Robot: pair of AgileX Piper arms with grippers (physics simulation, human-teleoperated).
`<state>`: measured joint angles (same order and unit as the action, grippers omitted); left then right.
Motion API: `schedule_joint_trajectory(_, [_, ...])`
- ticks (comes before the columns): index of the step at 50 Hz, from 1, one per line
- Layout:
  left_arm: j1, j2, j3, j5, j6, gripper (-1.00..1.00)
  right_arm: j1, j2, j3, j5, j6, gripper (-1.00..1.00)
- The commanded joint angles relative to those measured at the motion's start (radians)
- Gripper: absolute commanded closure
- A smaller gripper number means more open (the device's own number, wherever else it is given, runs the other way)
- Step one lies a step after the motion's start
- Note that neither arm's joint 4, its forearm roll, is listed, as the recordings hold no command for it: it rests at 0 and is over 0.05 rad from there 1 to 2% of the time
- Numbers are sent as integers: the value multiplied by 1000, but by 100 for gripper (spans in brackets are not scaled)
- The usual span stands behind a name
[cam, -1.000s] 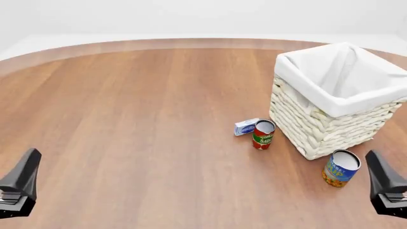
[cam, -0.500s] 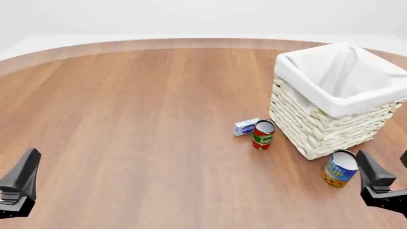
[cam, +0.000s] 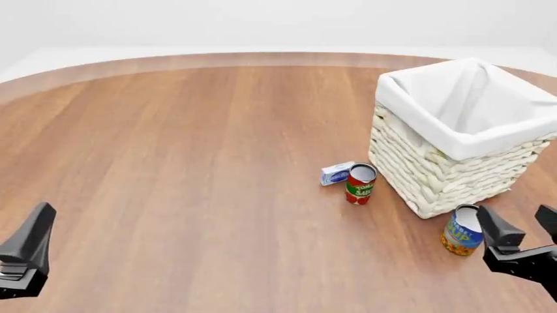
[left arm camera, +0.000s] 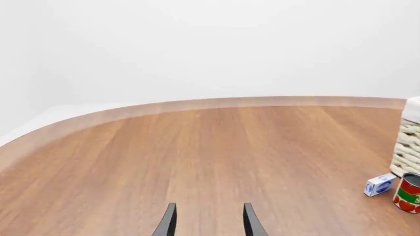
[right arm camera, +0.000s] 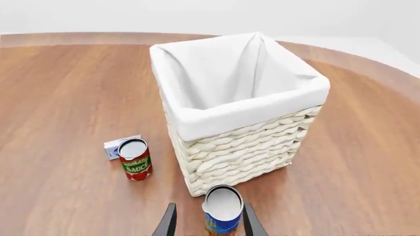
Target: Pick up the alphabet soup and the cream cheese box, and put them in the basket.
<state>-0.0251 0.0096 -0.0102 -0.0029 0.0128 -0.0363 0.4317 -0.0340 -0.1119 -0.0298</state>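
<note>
At lower right of the front view, the soup can [cam: 460,230], blue and orange with a silver top, stands before the wicker basket [cam: 452,169]; the right gripper [cam: 520,233] is spread beside it, the left gripper [left arm camera: 207,221] spread too.

Right gripper [cam: 520,229] sits low at the near right, fingers [cam: 494,226] spread, just beside the alphabet soup [cam: 462,230], which stands upright on the bench [cam: 200,150] right by the basket [cam: 461,134]'s near corner. Left of the basket, the tomato sauce can [cam: 359,184] stands with the cream cheese box [cam: 336,173] lying just behind it. Left gripper [cam: 26,254] hangs at the near left, well apart from everything.
</note>
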Motion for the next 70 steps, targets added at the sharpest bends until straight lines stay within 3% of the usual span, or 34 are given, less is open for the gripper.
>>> schedule_joint_trajectory(1, [0,2,3,-5,1,-100,-10,82,-9,-23,-34,-100])
schedule_joint_trajectory(20, [0,2,3,-6,0,-100,-27,206,10,-114,-45,-100])
schedule_joint_trajectory(37, [0,0,2,-3,1,-100,-37,377,34,-269,-41,-100])
schedule_joint_trajectory(70, [0,-1,2,-1,1,-100,-43,548,34,-404,-37,-100])
